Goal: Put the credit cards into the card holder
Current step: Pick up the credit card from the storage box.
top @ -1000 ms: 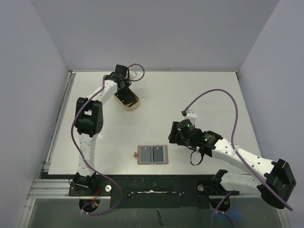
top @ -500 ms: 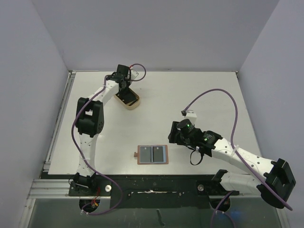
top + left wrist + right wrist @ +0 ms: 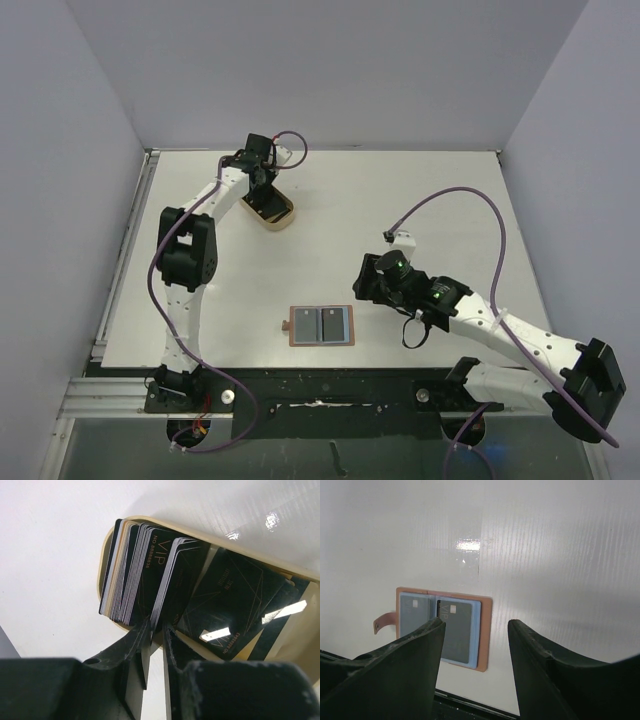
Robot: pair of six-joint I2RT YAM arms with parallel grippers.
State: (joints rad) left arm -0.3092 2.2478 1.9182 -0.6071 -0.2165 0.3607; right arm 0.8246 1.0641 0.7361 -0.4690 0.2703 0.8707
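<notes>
Little has shifted in the last second: the left gripper (image 3: 257, 182) has edged slightly farther from the card holder (image 3: 321, 326), and the tan tray (image 3: 287, 216) under it has crept the same way. The right arm's elbow has swung a touch outward.

The holder lies open and flat, blue-grey inside, with its snap tab (image 3: 382, 622) sticking out to the left. A grey card (image 3: 413, 613) sits in one pocket and a dark card (image 3: 456, 630) in the other; the dark one bears small pale lettering too fine to read.

The tray stands well beyond the holder, off to its left. It holds a packed row of black credit cards (image 3: 129, 570) on edge and more lying flat. Gold print reads "VIP" above a number starting "NO 8888". The left gripper (image 3: 156, 628) is pinched onto the upper edge of one upright card (image 3: 175, 580) at the end of that row.

Just to the right of the holder, the right gripper (image 3: 476, 625) has its fingers spread wide, grasping nothing. A purple cable (image 3: 470, 195) arcs over the table (image 3: 420, 180) beyond it.
</notes>
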